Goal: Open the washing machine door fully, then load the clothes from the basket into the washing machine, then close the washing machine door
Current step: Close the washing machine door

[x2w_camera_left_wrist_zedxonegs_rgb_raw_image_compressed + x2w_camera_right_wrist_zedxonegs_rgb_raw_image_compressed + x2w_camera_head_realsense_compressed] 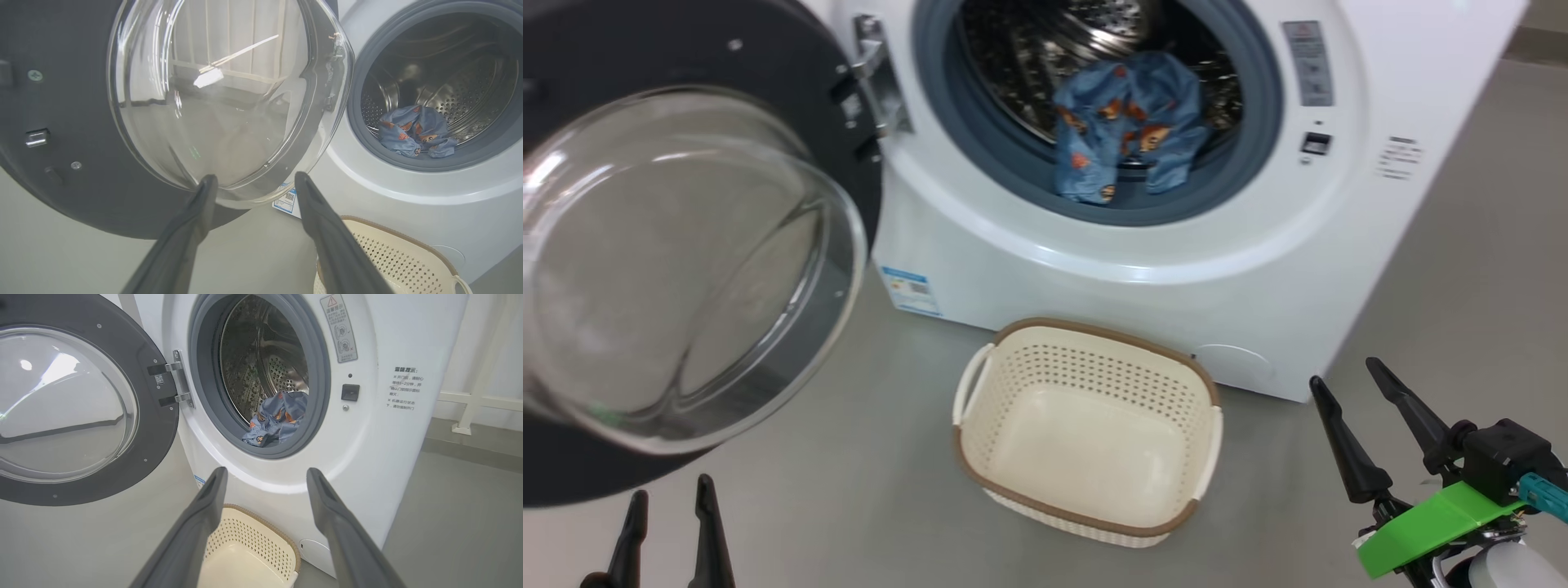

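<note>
Light blue garment with orange cartoon prints (1127, 126): at the mouth of the steel perforated drum (1029, 65), lower edge draped over the grey rubber gasket (1258, 106). Not fully in.

Small cream-white perforated plastic basket with brown rim (1094, 331): on the grey floor (849, 457), just in front of the big white front-loading washing machine (1094, 269). Nothing visible inside it. No striped cloth that I can make out; may be deeper in the drum, can't tell.

Large round door, black ring with clear glass bowl (678, 269): swung wide to the left on its metal hinge (874, 73).

Left gripper (670, 490): released, empty, near edge, just below the door. Right gripper (1343, 371): released, empty, near right, well apart from the machine.

Read: loading looks done, closing step is next. First the garment needs a push off the gasket, else the door likely pinches it. Then get the left gripper behind the door's far left rim and sweep it right until it latches.

In the way: the basket sits low near the door's arc and probably clears. The glass bowl is slick, so push on the ring.
</note>
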